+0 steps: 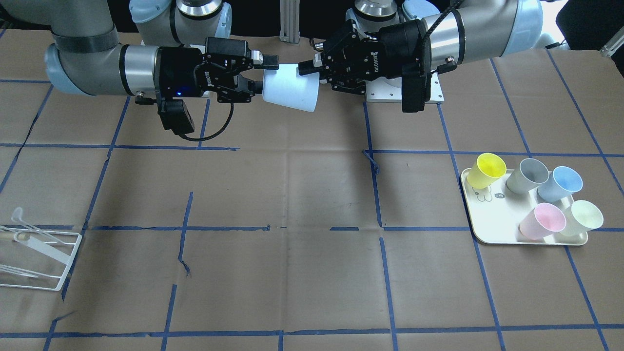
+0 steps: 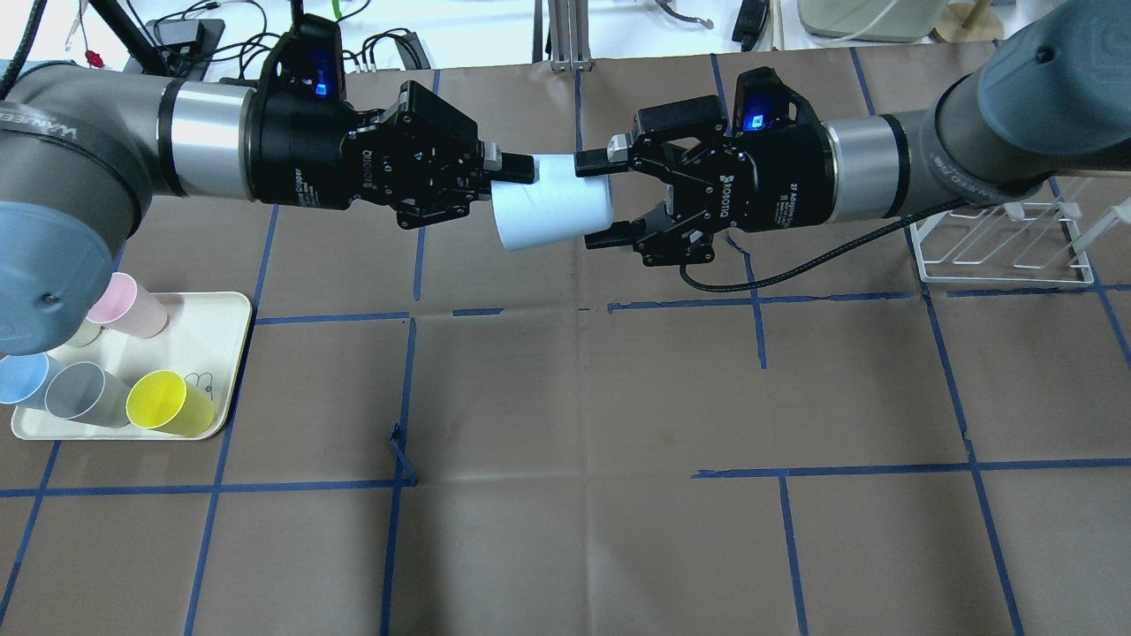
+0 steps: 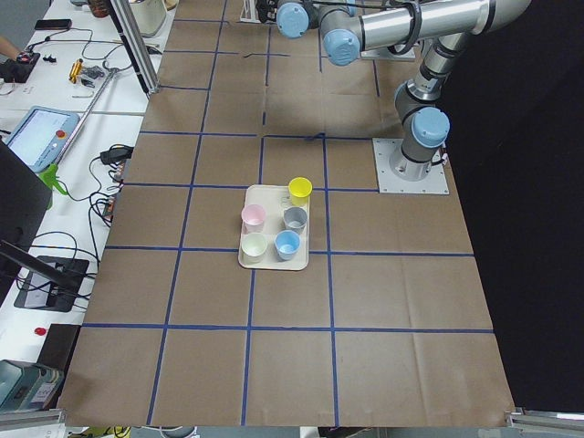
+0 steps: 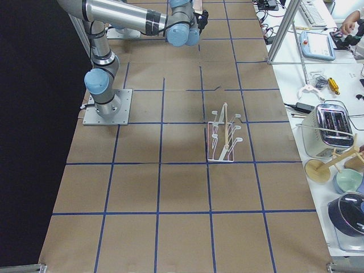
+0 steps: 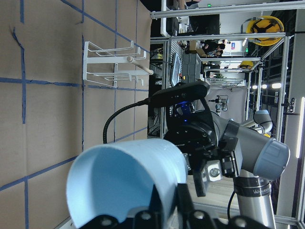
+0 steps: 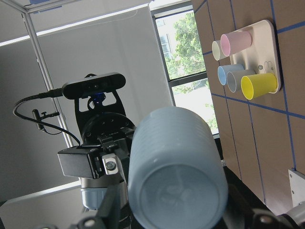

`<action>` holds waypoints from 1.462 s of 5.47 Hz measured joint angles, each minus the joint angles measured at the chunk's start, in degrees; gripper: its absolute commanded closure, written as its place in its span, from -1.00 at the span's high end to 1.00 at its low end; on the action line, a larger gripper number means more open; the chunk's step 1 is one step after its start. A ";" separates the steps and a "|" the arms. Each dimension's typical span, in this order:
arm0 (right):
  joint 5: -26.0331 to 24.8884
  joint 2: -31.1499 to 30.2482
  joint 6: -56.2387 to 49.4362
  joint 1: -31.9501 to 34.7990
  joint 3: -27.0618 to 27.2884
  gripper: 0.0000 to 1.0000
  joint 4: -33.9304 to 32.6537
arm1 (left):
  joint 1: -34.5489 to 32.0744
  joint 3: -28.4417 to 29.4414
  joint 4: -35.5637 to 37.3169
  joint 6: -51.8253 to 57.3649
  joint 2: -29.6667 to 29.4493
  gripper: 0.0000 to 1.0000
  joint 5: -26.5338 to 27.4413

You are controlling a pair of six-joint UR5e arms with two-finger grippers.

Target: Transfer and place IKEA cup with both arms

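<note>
One IKEA cup (image 2: pixel 552 208) hung above the desk (image 2: pixel 565 442) between two claws. It lay sideways, mouth toward the left claw (image 2: pixel 519 169), which pinched its rim. The right claw (image 2: pixel 588 201) stood spread around its base. Five other cups (image 1: pixel 531 175) stood on one tray (image 1: pixel 492 214). Only the left wrist view showed the cup's blue inside.

"ROBOTIQ" in white on the black bodies of the left gripper (image 2: pixel 519 170) and right gripper (image 2: pixel 595 201)
</note>
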 measured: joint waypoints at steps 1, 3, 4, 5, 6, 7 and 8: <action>-0.06 -0.20 1.73 -0.18 -0.44 1.00 -0.14 | -0.01 0.03 0.01 -0.32 0.12 -1.00 0.11; -1.47 0.14 2.48 -1.87 -1.26 1.00 -2.89 | -0.02 0.22 0.06 -2.17 0.45 -1.00 0.07; -5.80 0.16 2.69 -4.78 -1.51 1.00 -5.33 | -0.02 0.26 0.06 -2.84 0.75 -1.00 0.06; -12.68 0.04 5.42 -7.80 -1.84 1.00 -10.24 | -0.02 0.31 0.10 -3.20 1.11 -1.00 0.08; -19.10 -0.19 13.11 -9.04 -2.89 1.00 -17.98 | 0.00 0.34 0.43 -3.24 1.29 -1.00 2.66; -27.58 -0.62 25.89 -9.14 -5.14 1.00 -29.67 | 0.02 0.33 1.58 -3.15 1.27 -1.00 10.68; -35.43 -1.22 34.00 -8.54 -7.58 1.00 -36.72 | -0.03 0.29 3.57 -3.15 0.94 -1.00 21.91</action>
